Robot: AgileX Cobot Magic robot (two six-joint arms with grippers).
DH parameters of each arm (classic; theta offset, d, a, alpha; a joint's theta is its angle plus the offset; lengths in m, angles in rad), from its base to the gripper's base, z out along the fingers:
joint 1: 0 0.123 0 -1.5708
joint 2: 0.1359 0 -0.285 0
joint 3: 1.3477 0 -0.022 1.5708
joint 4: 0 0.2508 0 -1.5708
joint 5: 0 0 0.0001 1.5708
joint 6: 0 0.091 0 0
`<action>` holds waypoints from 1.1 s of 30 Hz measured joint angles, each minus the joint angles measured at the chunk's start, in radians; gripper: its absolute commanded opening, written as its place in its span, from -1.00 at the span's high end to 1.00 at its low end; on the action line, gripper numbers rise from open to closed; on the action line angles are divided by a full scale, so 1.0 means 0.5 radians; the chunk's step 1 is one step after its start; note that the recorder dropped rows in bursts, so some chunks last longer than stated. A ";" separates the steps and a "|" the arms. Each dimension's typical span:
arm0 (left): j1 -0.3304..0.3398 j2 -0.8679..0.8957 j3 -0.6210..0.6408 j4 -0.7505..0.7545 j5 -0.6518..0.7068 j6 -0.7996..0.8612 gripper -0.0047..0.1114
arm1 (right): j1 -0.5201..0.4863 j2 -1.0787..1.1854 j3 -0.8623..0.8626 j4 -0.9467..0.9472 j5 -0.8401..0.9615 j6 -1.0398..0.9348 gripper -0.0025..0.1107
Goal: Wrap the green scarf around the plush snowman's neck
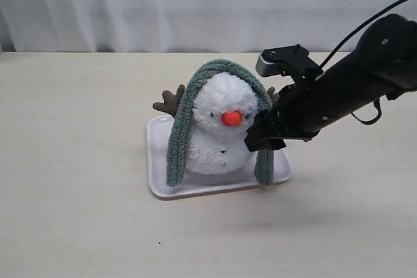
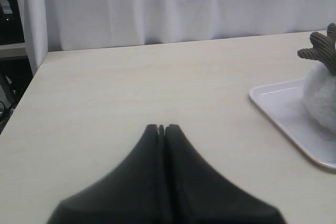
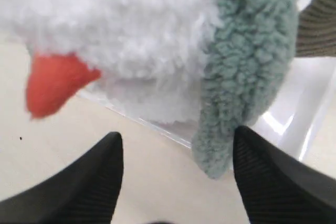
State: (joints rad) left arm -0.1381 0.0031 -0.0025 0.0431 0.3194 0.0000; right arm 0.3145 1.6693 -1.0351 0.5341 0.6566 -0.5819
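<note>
Arching over snowman [image 1: 220, 103], scarf [image 1: 179, 140] ends downward

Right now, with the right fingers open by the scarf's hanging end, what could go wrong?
The green scarf lies over the plush snowman's head, not its neck; tugging one end may slide it off. The left gripper is shut and far off, so nothing steadies the snowman on the tray. The right gripper may pinch white fluff.

Exterior overlooks snowman [image 1: 221, 99] frontally — both wrists (right closest) see it.
</note>
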 measured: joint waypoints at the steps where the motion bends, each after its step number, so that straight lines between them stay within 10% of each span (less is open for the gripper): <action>1: 0.000 0.000 0.000 0.000 0.000 0.014 0.92 | 0.000 -0.037 0.000 -0.028 0.021 0.000 -0.07; 19: 0.000 0.000 0.000 0.000 0.000 0.014 0.92 | 0.004 -0.522 -0.089 -0.300 -0.093 0.349 0.20; 33: 0.000 0.000 0.000 0.000 0.000 0.014 0.92 | 0.328 0.071 -0.757 -0.898 0.081 0.749 0.43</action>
State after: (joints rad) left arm -0.1381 0.0031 -0.0025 0.0431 0.3194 0.0069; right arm 0.4787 1.7047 -1.4137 0.0852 0.6972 -0.2072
